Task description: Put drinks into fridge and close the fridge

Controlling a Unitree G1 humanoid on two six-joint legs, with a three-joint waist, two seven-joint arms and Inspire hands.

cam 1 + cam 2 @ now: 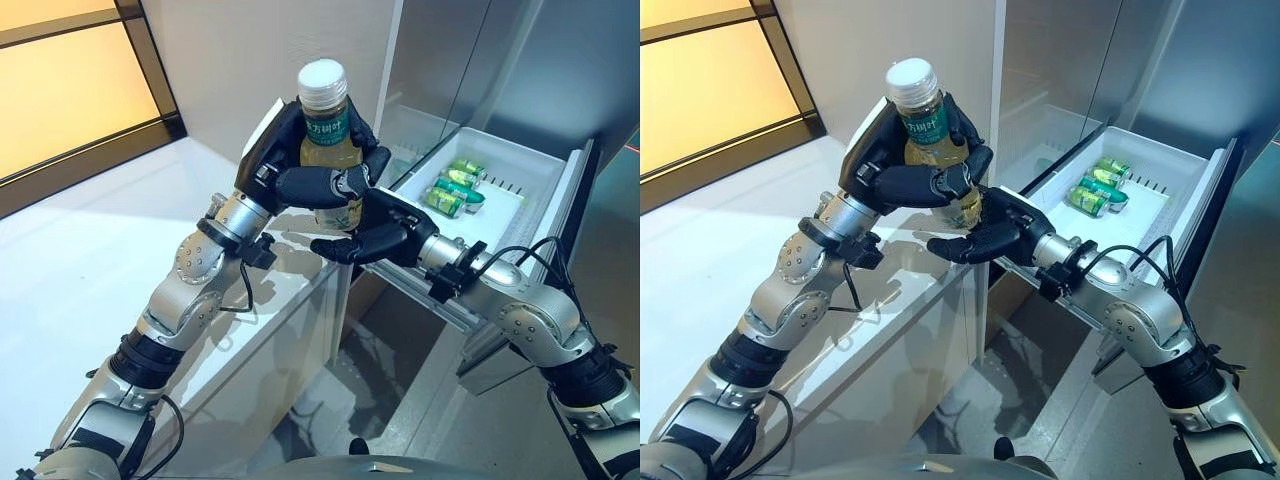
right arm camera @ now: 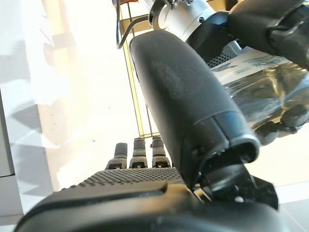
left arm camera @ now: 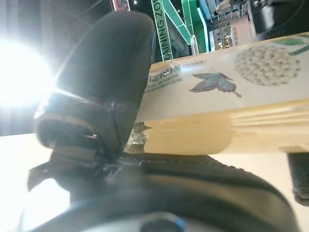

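**Bottle handover above the worktop edge**

The left hand [image 1: 300, 165] was curled round a bottle [image 1: 330, 140] of pale yellow drink with a white cap, holding it upright above the right edge of the white worktop [image 1: 90, 260]. The right hand [image 1: 385, 235] sat just below and to the right, fingers nearly straight and spread, its thumb close against the bottle's base; I could not tell whether it bore any weight. To the far right, the fridge drawer [image 1: 540, 165] stood pulled out, with several green cans [image 1: 455, 190] lying in it and bare floor beside them.

This looked like a transfer from left to right. To do it well, the right hand would need to wrap firmly round the bottle's lower body before the left let go, since the smooth wall could slip. The bottle should stay upright, then travel right and down into the drawer's bare part, clear of the cans and the rim.
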